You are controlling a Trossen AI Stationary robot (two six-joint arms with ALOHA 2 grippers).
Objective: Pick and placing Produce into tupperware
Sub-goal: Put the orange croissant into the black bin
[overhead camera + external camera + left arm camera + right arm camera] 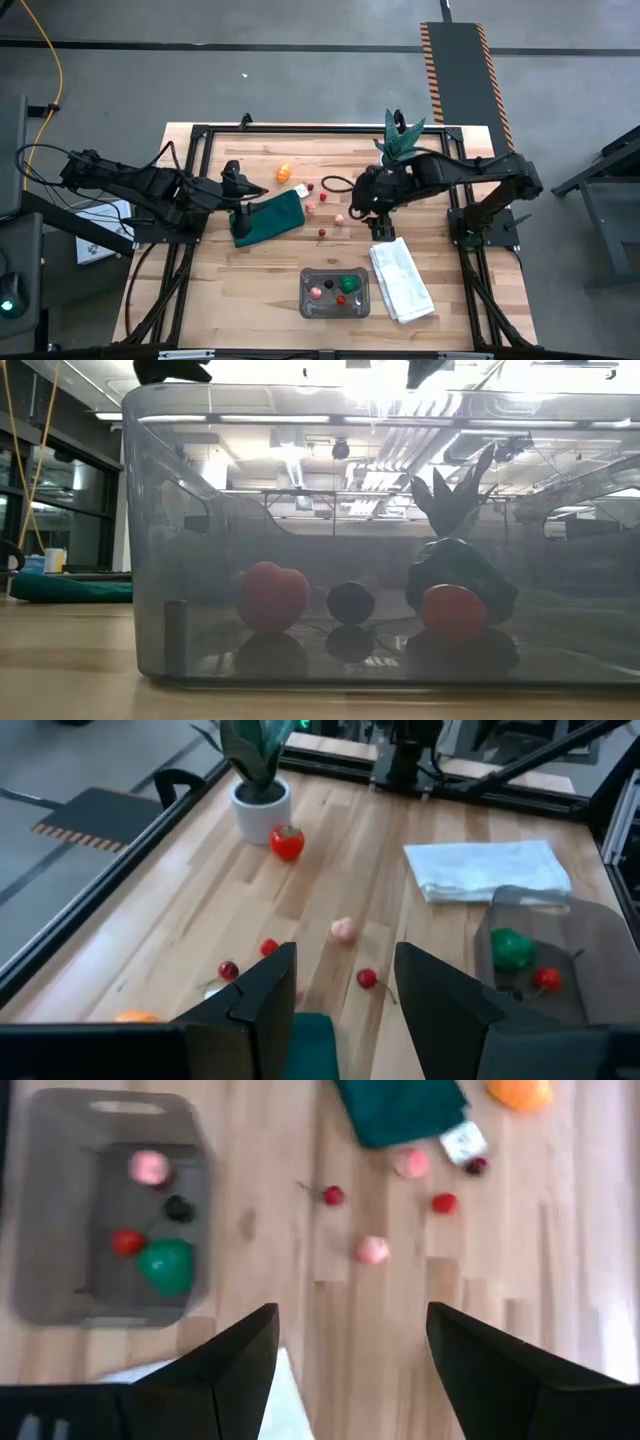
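High view shows the tupperware point(335, 293) near the table's point(220, 290) front edge already holding four pieces, while the right gripper point(372, 215), jaws apart and empty, hovers over loose produce point(339, 218) mid-table, seemingly lining up another pick.

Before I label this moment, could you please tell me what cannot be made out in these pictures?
- Low view: the tupperware fills the frame, hiding the loose produce and both tools.
- High view: the loose produce is too small to name.
- Left wrist view: the orange piece is cut off behind the left tool.
- Right wrist view: the white towel is mostly hidden by the right tool.
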